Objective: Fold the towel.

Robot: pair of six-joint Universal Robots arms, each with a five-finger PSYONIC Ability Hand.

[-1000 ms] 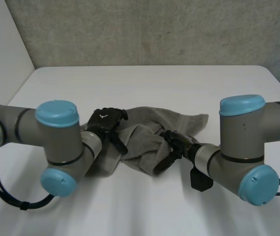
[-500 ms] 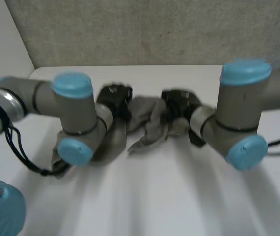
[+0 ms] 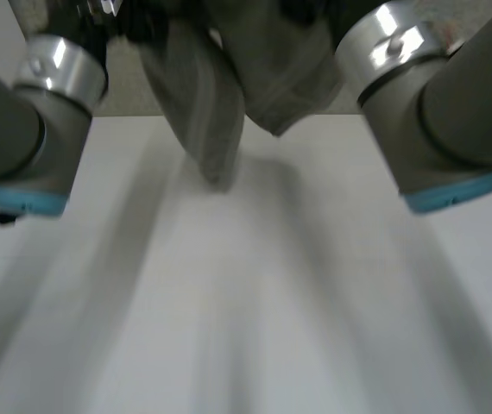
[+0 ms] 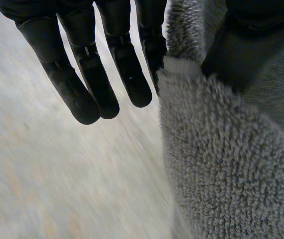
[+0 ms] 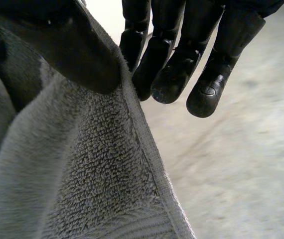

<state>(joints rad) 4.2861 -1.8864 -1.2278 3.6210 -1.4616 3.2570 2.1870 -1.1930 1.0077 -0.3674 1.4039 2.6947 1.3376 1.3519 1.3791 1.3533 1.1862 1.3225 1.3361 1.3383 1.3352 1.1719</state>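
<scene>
Grey towel [image 3: 207, 121] is held up above white table [image 3: 272, 328], hung in bunched folds betw. L arm [image 3: 22, 121] & R arm [image 3: 436, 103]; one long fold is seen drooping lowest, nearer the L arm. In L wrist view, towel's hemmed edge is pinched by left hand [image 4: 82, 74] betw. thumb & nearest finger; other fingers are held straight, apart from the cloth. In R wrist view, a hemmed edge is likewise clamped by right hand [image 5: 174, 64], thumb pressed on cloth against fingers; fingertips are seen just past the hem.
</scene>
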